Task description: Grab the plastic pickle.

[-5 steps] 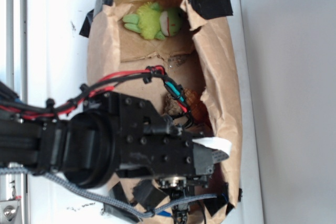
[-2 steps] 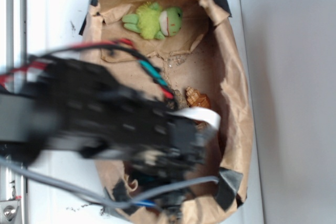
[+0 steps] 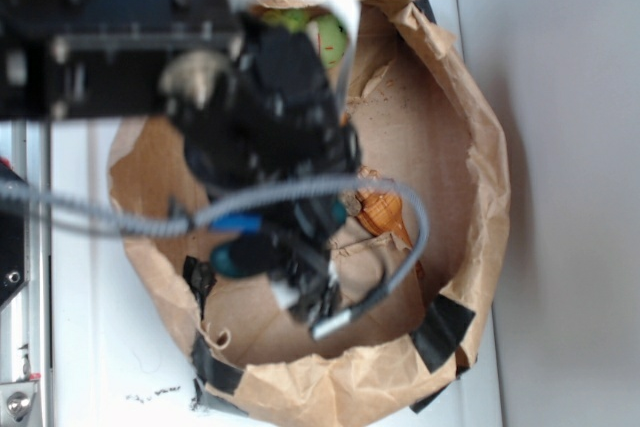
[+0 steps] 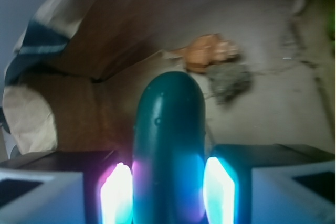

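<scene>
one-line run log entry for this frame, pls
gripper: shut on pickle | pickle: clamped between lit fingers, tip out | below: seashell, rock on paper floor

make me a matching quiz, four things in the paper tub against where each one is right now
Things:
1. glossy dark green plastic pickle
2. orange-tan spiral seashell
3. grey-brown lumpy rock
4. lime-green plush frog

Places:
A. tub floor, touching the rock
B. between the end effector fingers
C. far end of the tub, partly behind the arm
D. tub floor, beside the seashell

Pairs: 1-B, 2-A, 3-D, 4-C

Lab-like test rig, taped paper bin (image 3: 470, 147), white tabletop (image 3: 90, 347)
</scene>
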`<state>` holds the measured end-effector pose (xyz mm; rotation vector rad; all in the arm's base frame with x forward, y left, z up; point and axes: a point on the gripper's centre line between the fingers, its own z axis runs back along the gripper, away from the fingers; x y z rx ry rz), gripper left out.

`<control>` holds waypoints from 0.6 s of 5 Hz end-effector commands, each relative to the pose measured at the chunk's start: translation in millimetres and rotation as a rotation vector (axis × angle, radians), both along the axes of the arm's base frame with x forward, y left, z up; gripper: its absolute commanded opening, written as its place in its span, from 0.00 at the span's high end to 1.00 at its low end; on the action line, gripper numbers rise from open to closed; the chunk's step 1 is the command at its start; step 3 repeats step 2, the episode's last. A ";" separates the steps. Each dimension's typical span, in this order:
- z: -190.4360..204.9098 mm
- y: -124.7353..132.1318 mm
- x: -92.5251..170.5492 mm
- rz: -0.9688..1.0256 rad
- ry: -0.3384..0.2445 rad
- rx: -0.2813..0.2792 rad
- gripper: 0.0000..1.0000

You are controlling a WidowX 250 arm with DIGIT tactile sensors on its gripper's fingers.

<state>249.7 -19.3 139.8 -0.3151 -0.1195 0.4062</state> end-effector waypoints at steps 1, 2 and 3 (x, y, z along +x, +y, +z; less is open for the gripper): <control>46.8 46.9 38.9 0.243 -0.030 0.148 1.00; 51.6 46.6 45.1 0.295 -0.141 0.282 1.00; 51.6 46.6 45.1 0.295 -0.141 0.282 1.00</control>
